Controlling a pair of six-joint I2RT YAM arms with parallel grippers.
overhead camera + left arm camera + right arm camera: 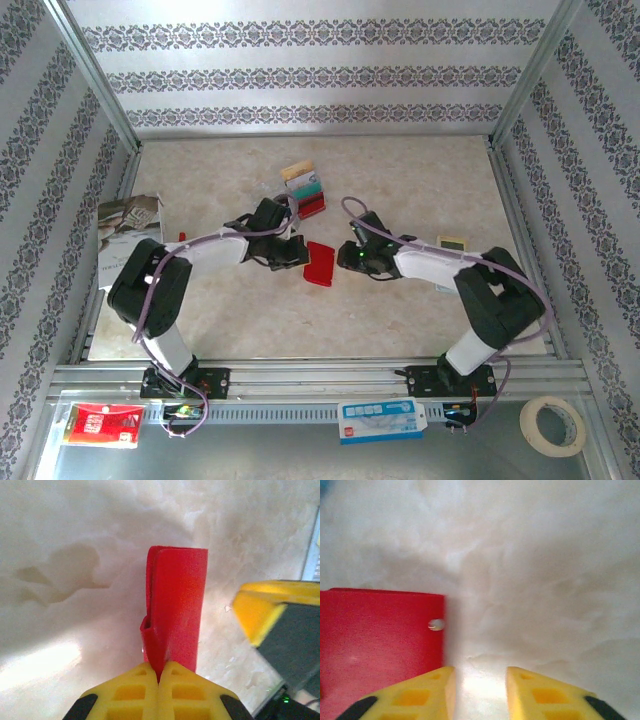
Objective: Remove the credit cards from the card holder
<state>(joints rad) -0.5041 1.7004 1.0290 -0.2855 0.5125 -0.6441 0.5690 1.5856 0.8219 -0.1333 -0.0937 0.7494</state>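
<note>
Left wrist view: the left gripper (160, 671), fingers pressed together, pinched an edge of the card holder (177, 605); the right gripper (480, 679) stood spread just beside the card holder.

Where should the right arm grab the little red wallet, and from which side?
Probably the thin free edge of the card holder, the one with the small snap, coming in from the robot's right. The left gripper is shut on the opposite side, so that side is taken. The right gripper sits just beside the snap edge with its fingers apart, ready to slide over it.
</note>
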